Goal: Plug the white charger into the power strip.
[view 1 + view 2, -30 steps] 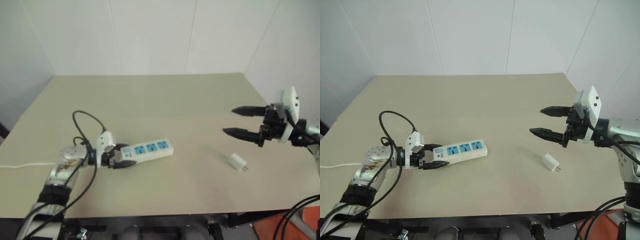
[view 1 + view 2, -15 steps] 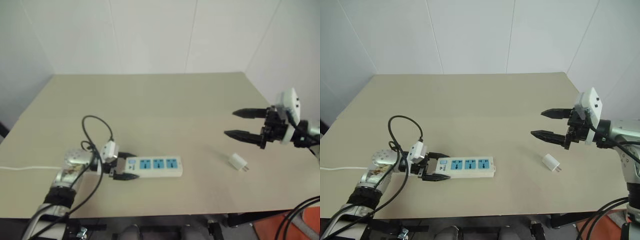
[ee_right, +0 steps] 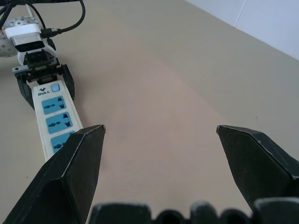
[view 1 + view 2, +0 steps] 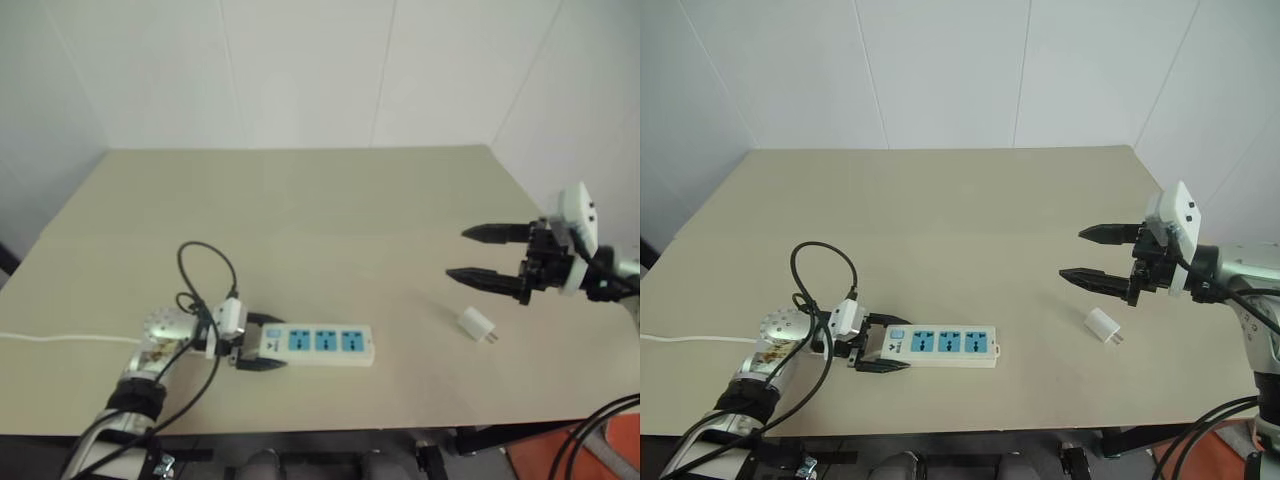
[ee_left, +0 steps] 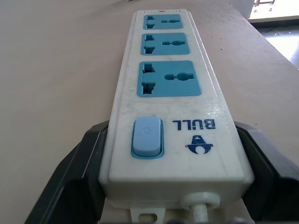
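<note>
Strip in hand down in the lower left of the head view: the long flat white plastic power strip point(image 4: 940, 345) with three blue socket panels lies flat on the beige surface point(image 4: 960, 220), and the left claw point(image 4: 878, 345) is clamped shut on its switch end, one black finger on each long side. The left wrist view confirms it, with the black fingers point(image 5: 79, 172) pressed against both flanks of the strip right beside the pale blue rocker switch point(image 5: 147, 137) and the printed brand mark. The three sockets run away from the claw, pointing toward the right of the frame. A thin white cord point(image 4: 685, 338) trails off the left edge of the surface, and looping black cable point(image 4: 820, 270) arcs above the left wrist.

Over on the right, the right claw point(image 4: 1092, 255) hangs above the surface with its two black fingers spread wide and nothing between them, tips pointing toward the left of the frame. Just below those tips and slightly right, the small white cube-shaped charger point(image 4: 1102, 325) lies on the surface, its two short metal prongs aimed toward the lower right, apart from the claw. Charger and strip sit well apart, with bare surface between them.
</note>
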